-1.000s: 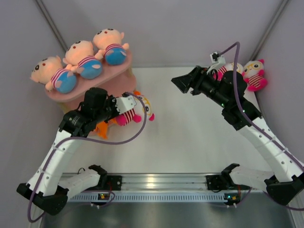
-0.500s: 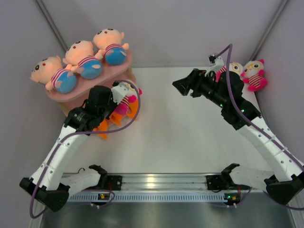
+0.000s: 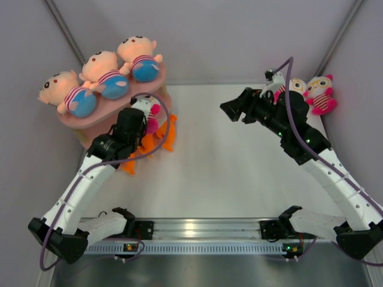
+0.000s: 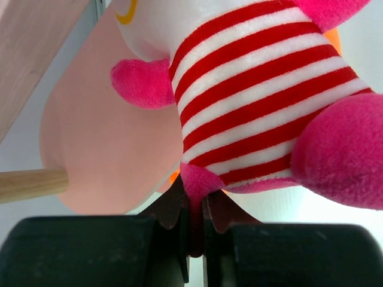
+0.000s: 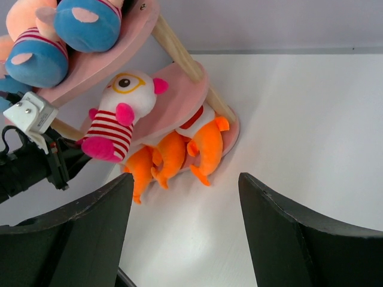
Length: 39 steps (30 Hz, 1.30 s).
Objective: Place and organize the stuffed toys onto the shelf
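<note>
Underneath, left hand pinches striped doll.

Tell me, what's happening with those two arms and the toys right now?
Left pincer shut on white striped doll, by middle board of shelf. Right pincer open, empty. Orange plush animals on board below, near the doll.

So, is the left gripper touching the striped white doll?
Touching. The left wrist view shows the left gripper pinching a pink nub under the striped white doll.

i see a white table boxed in by plain grey walls. a metal rail runs along its near edge, catching a bright glare.
</note>
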### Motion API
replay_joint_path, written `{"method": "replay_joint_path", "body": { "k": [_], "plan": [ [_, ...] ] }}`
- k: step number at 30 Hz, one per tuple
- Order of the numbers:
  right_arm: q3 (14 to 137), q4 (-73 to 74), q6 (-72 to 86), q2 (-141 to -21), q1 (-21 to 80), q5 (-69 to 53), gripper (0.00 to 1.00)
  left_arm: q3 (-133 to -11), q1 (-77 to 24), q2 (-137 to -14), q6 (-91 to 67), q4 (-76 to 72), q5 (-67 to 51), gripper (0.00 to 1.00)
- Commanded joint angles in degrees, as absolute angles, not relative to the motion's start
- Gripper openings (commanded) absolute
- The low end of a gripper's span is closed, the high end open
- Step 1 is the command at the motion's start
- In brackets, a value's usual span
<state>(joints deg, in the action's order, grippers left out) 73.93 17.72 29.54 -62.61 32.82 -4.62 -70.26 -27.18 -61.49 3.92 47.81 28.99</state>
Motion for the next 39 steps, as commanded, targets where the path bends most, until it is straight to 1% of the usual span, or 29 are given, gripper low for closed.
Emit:
{"method": "replay_joint_path", "body": {
  "k": [1, 5, 9, 13, 16, 20, 23, 27, 32, 34, 35, 37, 38, 39],
  "plan": [
    [75.1, 17.8, 28.6, -61.3, 32.4, -4.0, 0.71, -69.2, -27.4, -63.9, -2.2, 40.6, 30.9, 0.0],
    [74.9, 18.3, 28.4, -60.7, 32.3, -3.5, 0.71, -69.1, -27.5, -66.7, -4.7, 38.5, 30.5, 0.0],
    [75.0, 19.1, 28.0, -60.3, 32.4, -2.9, 0.71, -69.5, -27.5, -69.0, -5.5, 33.6, 34.3, 0.0],
    [74.7, 19.3, 27.9, -59.9, 32.3, -2.8, 0.71, -69.0, -27.5, -70.4, -1.7, 28.3, 34.9, 0.0],
    [74.7, 19.7, 27.8, -59.4, 32.3, -2.4, 0.71, -67.4, -27.5, -71.6, 1.2, 24.9, 37.5, 0.0],
    [74.6, 20.0, 27.4, -58.8, 32.4, -1.8, 0.71, -65.5, -27.5, -72.3, 2.5, 21.5, 38.2, 0.0],
    [74.6, 20.4, 27.3, -58.6, 32.4, -1.6, 0.71, -65.5, -27.5, -74.2, 3.7, 18.7, 40.0, 0.03],
    [74.3, 20.8, 27.3, -58.1, 32.4, -1.6, 0.71, -65.3, -27.4, -75.2, 5.8, 14.2, 41.1, 0.04],
    [74.1, 21.6, 27.0, -57.1, 32.3, -0.7, 0.71, -66.3, -27.4, -76.9, 4.7, 13.9, 42.0, 0.06],
    [74.0, 21.7, 26.6, -56.8, 32.4, -0.5, 0.71, -66.3, -27.3, -77.1, 4.7, 13.8, 42.0, 0.11],
    [74.0, 22.0, 26.5, -56.8, 32.4, -0.4, 0.71, -66.3, -27.4, -77.3, 4.7, 13.8, 42.0, 0.24],
    [74.0, 22.2, 26.3, -56.6, 32.3, -0.4, 0.72, -66.4, -27.2, -77.2, 5.0, 13.8, 41.2, 0.36],
    [73.9, 22.3, 26.1, -56.6, 32.3, -0.4, 0.72, -66.4, -27.2, -76.7, 5.3, 13.8, 40.8, 0.44],
    [73.9, 22.4, 26.0, -56.8, 32.3, -0.4, 0.72, -66.6, -27.2, -76.5, 5.5, 13.9, 40.3, 0.47]
  ]
}}
